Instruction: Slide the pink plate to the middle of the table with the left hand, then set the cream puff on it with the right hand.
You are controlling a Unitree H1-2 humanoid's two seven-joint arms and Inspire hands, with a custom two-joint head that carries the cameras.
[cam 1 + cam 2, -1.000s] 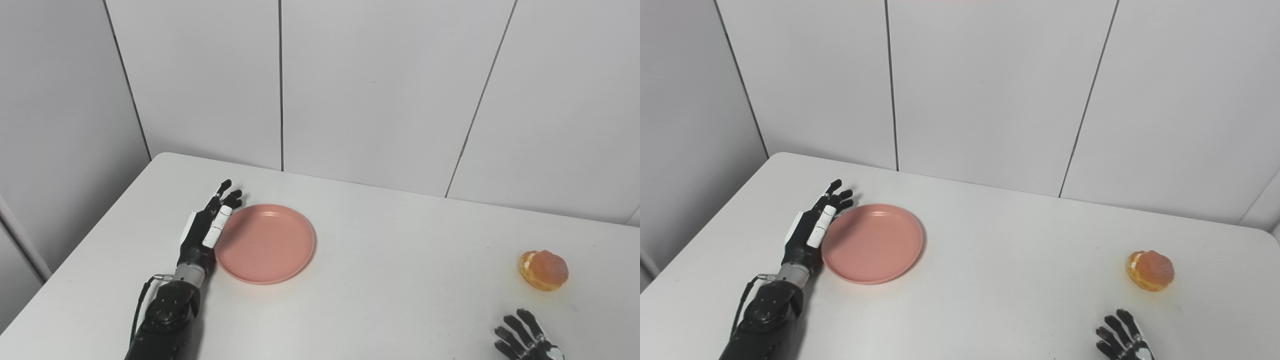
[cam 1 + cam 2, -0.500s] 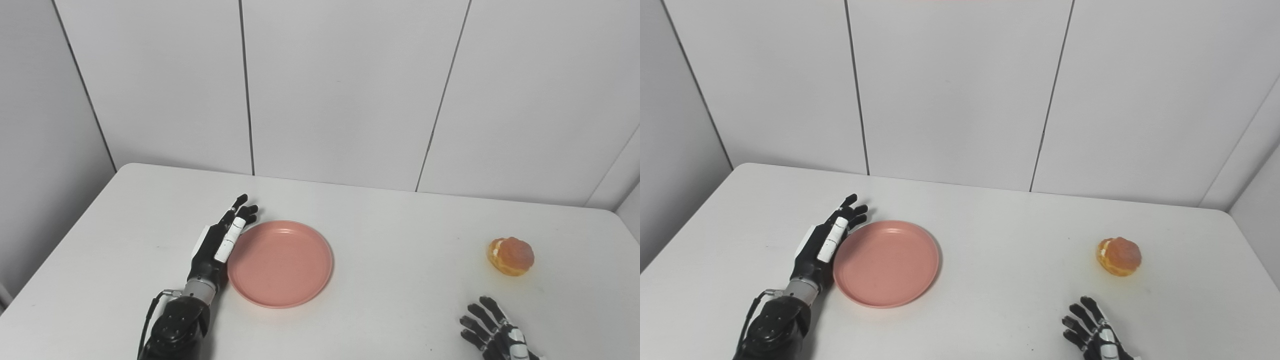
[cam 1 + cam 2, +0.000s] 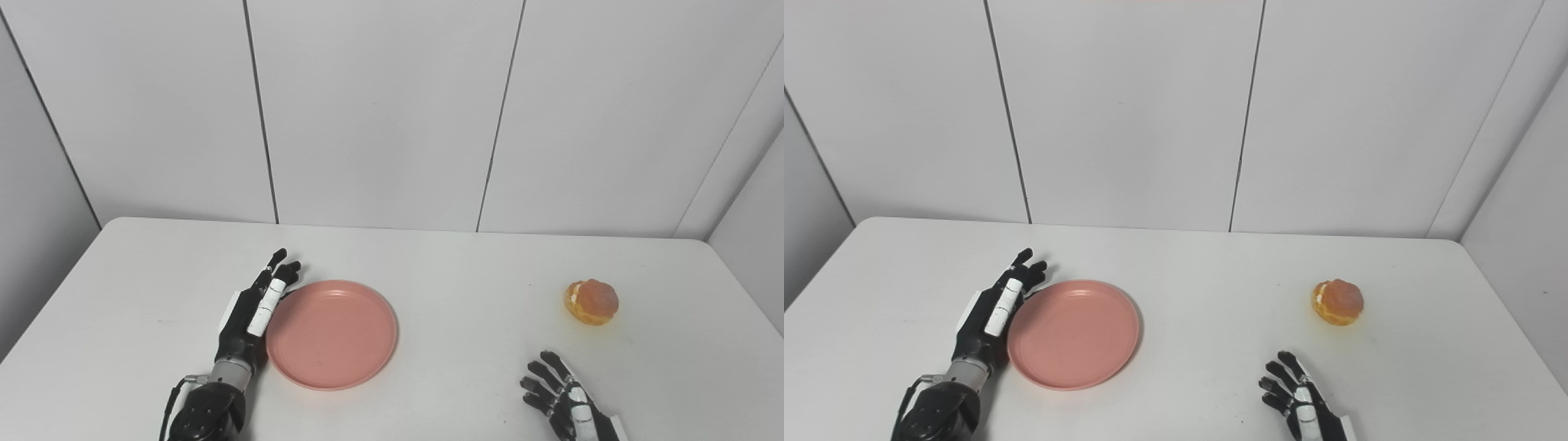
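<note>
On the left half of the white table (image 3: 465, 367), a little short of centre, the pink plate (image 3: 332, 334) lies flat and bare, nothing on it. Right against its left rim is the left hand (image 3: 252, 309), set on edge with its side toward the plate; the fingers (image 3: 277, 269) are stretched out straight and close together, pointing away toward the wall, holding nothing. Whether the hand actually touches the rim or sits just beside it, the views don't settle, but there's no visible gap along the near-left edge. The forearm runs back from there to the bottom edge of the picture.

Over on the right side, well apart from the plate, the cream puff (image 3: 591, 301) rests on the tabletop, golden-brown, with a pale seam of cream showing on its left side. It sits alone, nothing touching it.

Nearer the camera and a little left of the puff, the right hand (image 3: 566, 401) comes up from the bottom edge. Its fingers (image 3: 542, 370) are spread and slightly curled, empty, pointing up and to the left, clear of the puff. Whether it rests on the table or hangs just above it, the pictures don't show.

Behind the table stands a pale panelled wall (image 3: 380, 110) with thin dark vertical seams.
</note>
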